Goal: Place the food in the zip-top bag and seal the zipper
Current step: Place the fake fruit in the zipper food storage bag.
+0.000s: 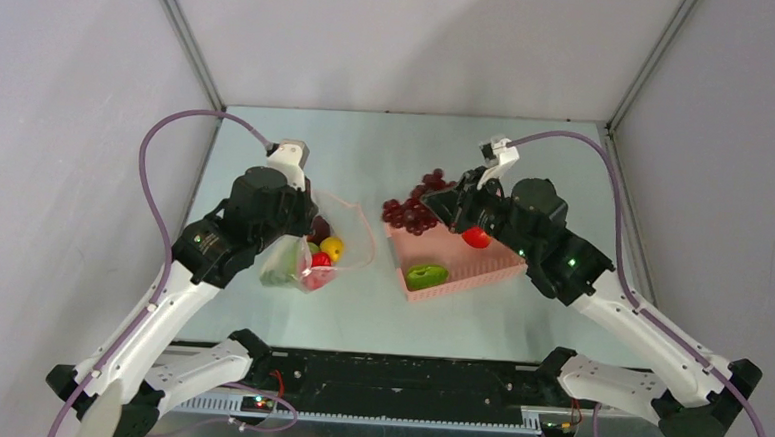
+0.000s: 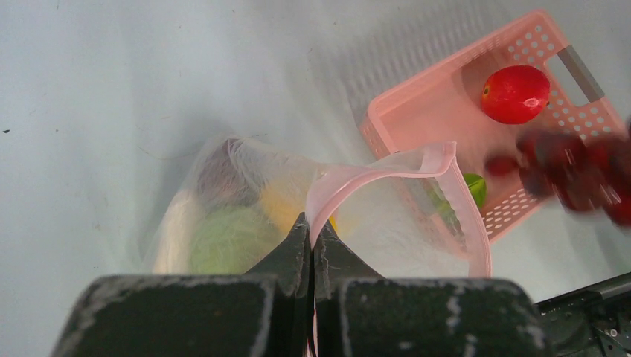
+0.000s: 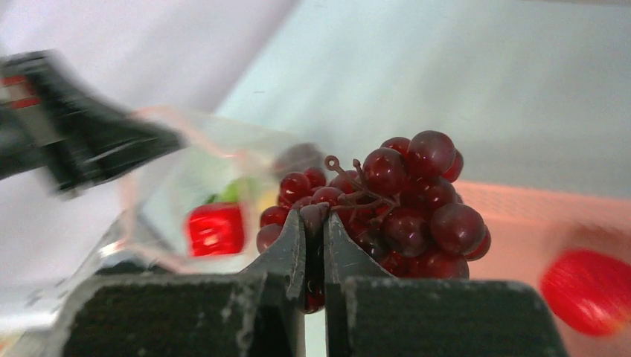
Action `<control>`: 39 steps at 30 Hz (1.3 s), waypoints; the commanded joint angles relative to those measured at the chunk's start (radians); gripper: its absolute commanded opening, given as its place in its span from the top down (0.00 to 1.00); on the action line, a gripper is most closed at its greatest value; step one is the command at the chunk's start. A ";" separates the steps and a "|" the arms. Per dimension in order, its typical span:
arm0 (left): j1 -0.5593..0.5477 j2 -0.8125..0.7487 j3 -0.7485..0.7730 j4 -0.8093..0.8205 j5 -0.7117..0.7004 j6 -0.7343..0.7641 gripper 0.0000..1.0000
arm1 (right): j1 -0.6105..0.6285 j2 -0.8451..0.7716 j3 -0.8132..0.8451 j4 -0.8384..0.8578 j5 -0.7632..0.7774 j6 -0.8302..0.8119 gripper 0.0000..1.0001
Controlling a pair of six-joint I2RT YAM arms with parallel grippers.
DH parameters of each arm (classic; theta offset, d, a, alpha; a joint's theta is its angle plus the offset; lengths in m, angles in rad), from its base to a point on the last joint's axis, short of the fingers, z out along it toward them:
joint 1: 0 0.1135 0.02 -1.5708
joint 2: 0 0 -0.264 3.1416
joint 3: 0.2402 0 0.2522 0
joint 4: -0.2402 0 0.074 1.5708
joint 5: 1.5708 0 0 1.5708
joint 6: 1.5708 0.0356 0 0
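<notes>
- The lime-green piece (image 1: 427,276) lay in the near part of the pink basket (image 1: 457,254), towards its left side.
- Left of it, the zip-top bag (image 1: 351,235) sat on the table (image 1: 367,147), holding yellow, red, leafy green and maroon pieces.
- The left gripper (image 2: 311,223) was pinched tight on the zipper (image 2: 387,165), holding the mouth open.
- Farther back, a red piece (image 1: 477,237) lay in the basket.
- The right gripper (image 3: 314,216) was clamped on a dark maroon grape bunch (image 3: 405,197), held over the basket's far left corner.
</notes>
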 commanded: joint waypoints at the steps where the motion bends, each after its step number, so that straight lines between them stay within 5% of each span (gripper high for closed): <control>1: 0.002 -0.012 -0.013 0.047 0.019 0.024 1.00 | 0.052 -0.019 0.000 0.308 -0.356 -0.071 1.00; 11: 0.003 -0.003 -0.012 0.049 0.029 0.020 1.00 | 0.126 0.101 0.000 0.572 -0.568 -0.072 1.00; 16: 0.002 -0.002 -0.010 0.054 0.042 0.018 1.00 | 0.155 0.149 0.018 0.547 -0.417 -0.123 1.00; 23: 0.002 0.003 -0.012 0.053 0.056 0.015 1.00 | 0.325 0.221 0.040 0.511 0.023 -0.418 1.00; 31: 0.003 -0.007 -0.011 0.051 0.045 0.013 1.00 | 0.433 0.330 0.064 0.524 0.162 -0.543 1.00; 39: 0.002 -0.012 -0.012 0.053 0.048 0.013 1.00 | 0.436 0.344 0.067 0.466 0.082 -0.524 1.00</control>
